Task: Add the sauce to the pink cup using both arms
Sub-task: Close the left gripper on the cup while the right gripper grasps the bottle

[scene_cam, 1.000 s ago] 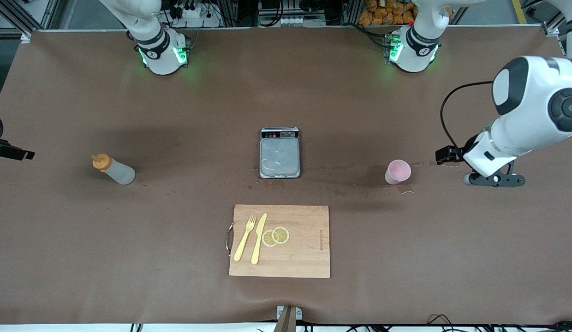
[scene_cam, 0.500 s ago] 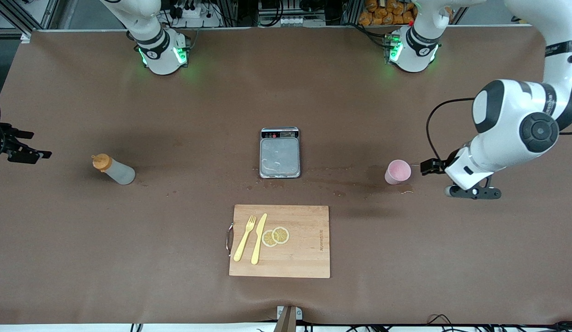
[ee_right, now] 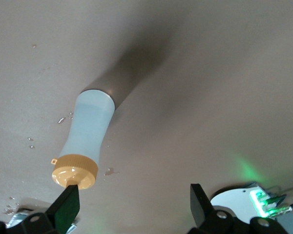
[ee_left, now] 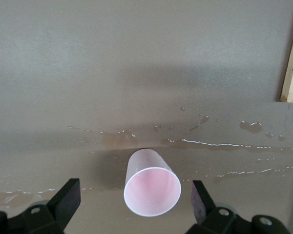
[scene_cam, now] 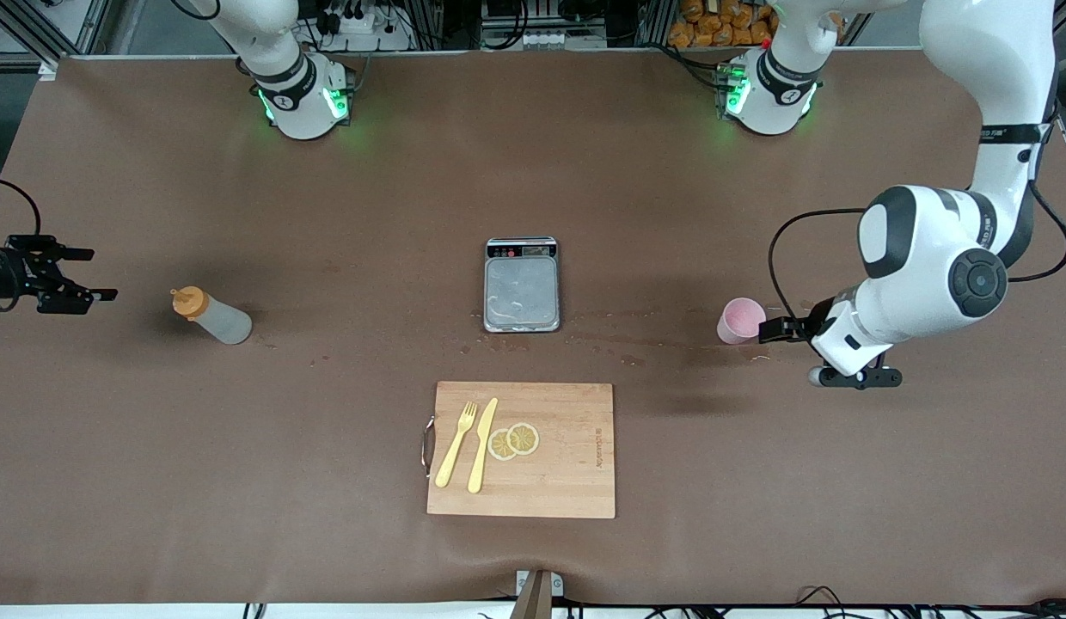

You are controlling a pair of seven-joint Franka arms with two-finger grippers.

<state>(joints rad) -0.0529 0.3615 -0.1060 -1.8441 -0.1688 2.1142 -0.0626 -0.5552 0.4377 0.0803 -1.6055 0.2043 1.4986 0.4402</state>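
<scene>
Beside the open left pincer (scene_cam: pixel 769 330) stands the pink cup (scene_cam: pixel 741 321).

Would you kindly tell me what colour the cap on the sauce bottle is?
The sauce bottle has an orange cap, shown best in the right wrist view.

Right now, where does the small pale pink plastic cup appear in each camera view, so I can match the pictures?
Front view: the small pale pink plastic cup stands upright toward the left arm's end of the table, just ahead of the open left gripper.
Left wrist view: the cup sits low in the picture, centred between the gripper's two fingers.
Right wrist view: not in it.
Shared landmark: the wet streaks on the brown mat beside the cup.
</scene>
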